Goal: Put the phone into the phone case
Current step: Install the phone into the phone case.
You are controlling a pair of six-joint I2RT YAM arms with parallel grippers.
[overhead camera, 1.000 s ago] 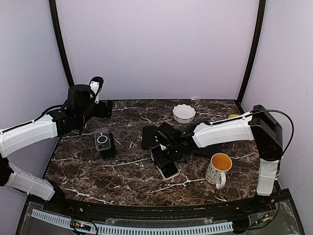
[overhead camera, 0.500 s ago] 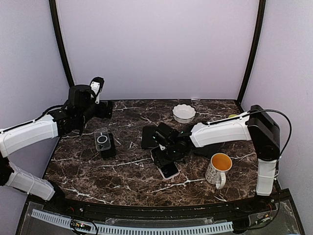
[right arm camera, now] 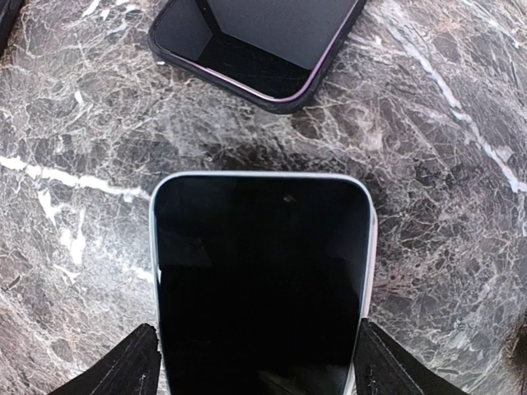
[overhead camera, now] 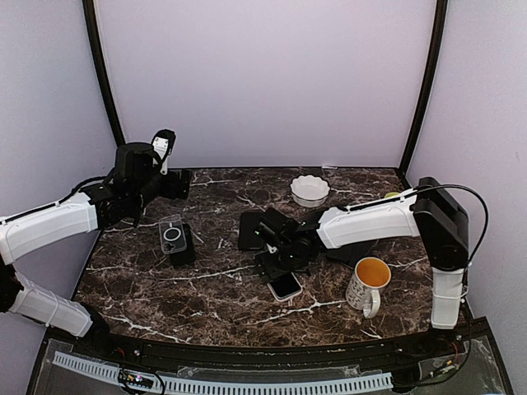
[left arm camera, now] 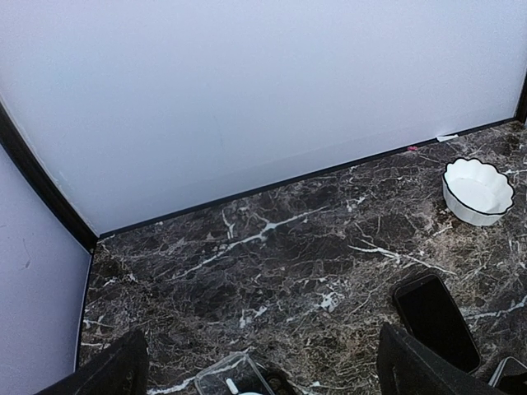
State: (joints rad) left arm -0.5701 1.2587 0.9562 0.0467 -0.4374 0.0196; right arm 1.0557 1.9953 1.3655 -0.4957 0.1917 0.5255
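A phone (overhead camera: 286, 286) with a black screen and a pale rim lies face up near the table's middle. In the right wrist view the phone (right arm camera: 262, 288) fills the space between my right gripper's (right arm camera: 262, 366) fingers, which are open beside its two long edges. In the top view the right gripper (overhead camera: 280, 257) covers the phone's far half. A clear phone case (overhead camera: 171, 234) with a white ring lies at the left on a dark block; its corner shows in the left wrist view (left arm camera: 235, 378). My left gripper (left arm camera: 263, 374) is open and empty, raised behind the case.
A second dark phone (overhead camera: 251, 230) lies just behind the right gripper and shows in the right wrist view (right arm camera: 255, 49). A white scalloped bowl (overhead camera: 310, 190) stands at the back. A mug (overhead camera: 368, 284) with an orange inside stands right of the phone.
My right gripper has moved left and down over the phone, covering more of it. The phone, the case and the left arm have stayed in place.
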